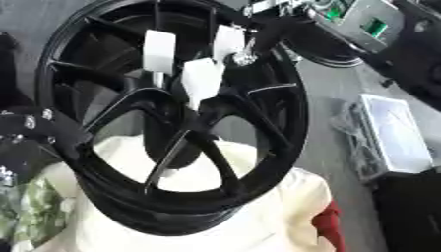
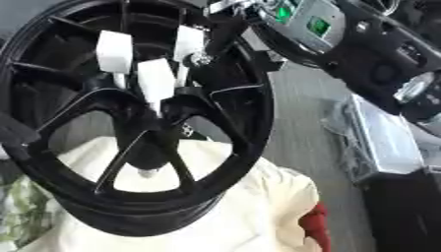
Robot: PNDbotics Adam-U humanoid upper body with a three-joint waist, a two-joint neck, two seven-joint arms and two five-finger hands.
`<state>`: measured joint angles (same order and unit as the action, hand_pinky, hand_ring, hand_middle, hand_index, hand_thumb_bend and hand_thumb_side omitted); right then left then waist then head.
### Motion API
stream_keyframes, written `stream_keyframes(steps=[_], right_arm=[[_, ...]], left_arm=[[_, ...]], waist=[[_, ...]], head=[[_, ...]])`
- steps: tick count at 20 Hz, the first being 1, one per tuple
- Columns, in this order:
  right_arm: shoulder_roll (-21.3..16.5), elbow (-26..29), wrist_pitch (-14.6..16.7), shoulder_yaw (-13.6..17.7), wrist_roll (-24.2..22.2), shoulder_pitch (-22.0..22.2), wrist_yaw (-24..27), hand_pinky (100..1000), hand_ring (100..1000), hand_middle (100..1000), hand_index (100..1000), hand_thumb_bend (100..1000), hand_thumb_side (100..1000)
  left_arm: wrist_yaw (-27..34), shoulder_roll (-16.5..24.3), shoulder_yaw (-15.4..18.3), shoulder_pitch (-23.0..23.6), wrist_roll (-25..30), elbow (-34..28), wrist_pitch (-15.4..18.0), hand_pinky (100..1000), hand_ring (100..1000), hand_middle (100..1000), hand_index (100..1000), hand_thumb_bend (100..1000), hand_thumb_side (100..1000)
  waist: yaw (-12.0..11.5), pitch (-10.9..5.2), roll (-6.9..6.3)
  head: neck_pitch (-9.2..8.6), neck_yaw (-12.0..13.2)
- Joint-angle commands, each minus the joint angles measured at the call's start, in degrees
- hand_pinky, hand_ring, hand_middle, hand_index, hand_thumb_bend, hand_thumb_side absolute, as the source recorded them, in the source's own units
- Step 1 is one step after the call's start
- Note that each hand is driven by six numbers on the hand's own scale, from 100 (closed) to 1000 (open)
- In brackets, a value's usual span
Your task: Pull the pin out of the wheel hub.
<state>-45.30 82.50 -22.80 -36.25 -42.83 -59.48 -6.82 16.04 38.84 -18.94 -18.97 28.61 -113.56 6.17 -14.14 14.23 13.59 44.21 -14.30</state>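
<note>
White flat-headed pin [image 1: 228, 42] stuck in the black wheel [image 1: 277, 123] near its centre, long axis about upright, beside two similar ones. Just right of it, reaching from upper right, right robot hand [image 1: 247, 53], the nearer one; cannot tell how wide. Left robot hand [image 1: 30, 129] at the left rim, equally unclear. Cream cloth [image 1: 284, 211] underneath.

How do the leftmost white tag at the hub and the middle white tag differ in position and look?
The leftmost tag sits higher, over the upper spoke of the wheel; the middle tag hangs lower, nearest the hub centre. The leftmost tag looks upright and narrow; the middle tag looks broader and slightly tilted. Both are plain white rectangles, each on a thin stem pointing down toward the hub.
</note>
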Motion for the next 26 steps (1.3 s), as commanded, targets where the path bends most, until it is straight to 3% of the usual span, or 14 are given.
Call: stream_keyframes(steps=[1, 4, 11, 15, 26], right_arm=[[-1.8, 0.4, -0.5, 1.4, 1.3, -1.2, 0.6, 721, 649, 562, 712, 229, 405], [-1.8, 0.5, -0.2, 1.7, 2.9, -1.3, 0.8, 703, 617, 514, 662, 203, 347], [-1.8, 0.3, -0.2, 1.9, 7.1, -1.4, 1.9, 646, 531, 421, 523, 108, 356], [-1.8, 0.5, -0.4, 1.8, 8.6, -1.4, 2.6, 610, 489, 358, 447, 100, 359], [-2.7, 0.8, -0.9, 1.8, 10.5, -1.4, 2.8, 587, 466, 315, 392, 100, 407]], left_arm=[[-0.3, 1.4, 0.0, -0.5, 0.3, -1.0, 0.0, 623, 767, 668, 721, 100, 783], [-0.4, 1.4, -0.1, -0.5, 0.4, -1.0, -0.1, 624, 767, 668, 721, 100, 784], [-0.5, 1.6, 0.0, -0.4, 0.4, -1.0, 0.1, 625, 768, 668, 720, 100, 782], [-0.6, 1.6, 0.0, -0.3, 0.4, -1.0, 0.1, 625, 768, 668, 720, 100, 782], [-0.1, 1.6, 0.0, -0.3, 0.4, -1.0, 0.0, 627, 769, 669, 720, 100, 777]], waist=[[0.2, -0.92, -0.64], [0.3, -0.98, -0.64], [0.3, -0.98, -0.64], [0.3, -0.98, -0.64], [0.8, -1.82, -0.83]], head=[[-0.1, -0.1], [-0.1, -0.1], [-0.1, -0.2], [-0.1, -0.1], [-0.1, 0.0]])
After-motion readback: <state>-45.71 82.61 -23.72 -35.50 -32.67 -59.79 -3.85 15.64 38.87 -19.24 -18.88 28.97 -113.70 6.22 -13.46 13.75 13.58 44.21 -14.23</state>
